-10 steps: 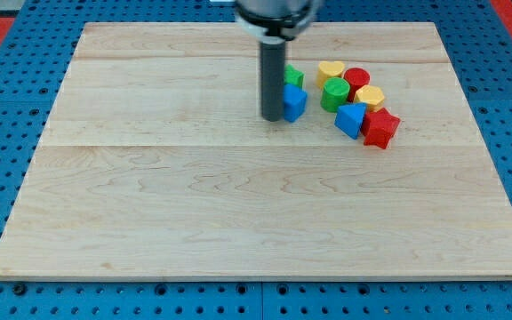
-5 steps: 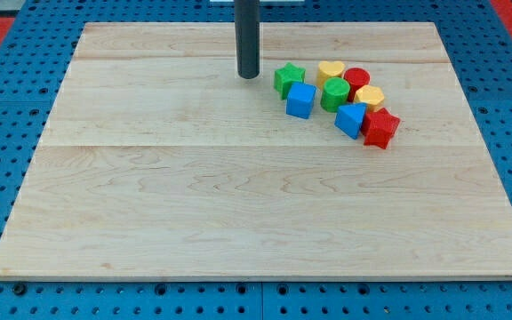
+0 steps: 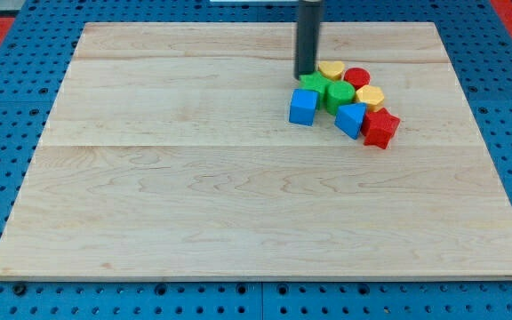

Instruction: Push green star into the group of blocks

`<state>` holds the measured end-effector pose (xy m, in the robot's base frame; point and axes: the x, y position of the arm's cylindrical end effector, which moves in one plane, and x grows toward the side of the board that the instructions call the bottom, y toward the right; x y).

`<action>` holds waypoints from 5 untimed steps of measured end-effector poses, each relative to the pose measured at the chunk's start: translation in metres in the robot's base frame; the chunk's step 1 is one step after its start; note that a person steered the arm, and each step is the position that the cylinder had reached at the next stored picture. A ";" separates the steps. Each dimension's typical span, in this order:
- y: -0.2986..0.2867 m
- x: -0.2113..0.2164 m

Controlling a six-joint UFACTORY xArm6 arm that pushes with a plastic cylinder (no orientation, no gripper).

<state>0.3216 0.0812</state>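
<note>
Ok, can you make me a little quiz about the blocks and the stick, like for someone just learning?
1. True or false: the green star touches the green round block.
2. Which block lies just below the green star in the view? A) red star B) blue cube C) yellow block
3. Fill in: my tip sits at the star's ____ edge in the view.

Key:
1. True; they sit pressed together.
2. B, the blue cube. The red star is at the group's right end.
3. Top. My tip is right at the star, left of the yellow heart.
</note>
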 end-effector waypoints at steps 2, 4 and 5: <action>-0.066 -0.006; -0.036 0.041; -0.019 0.041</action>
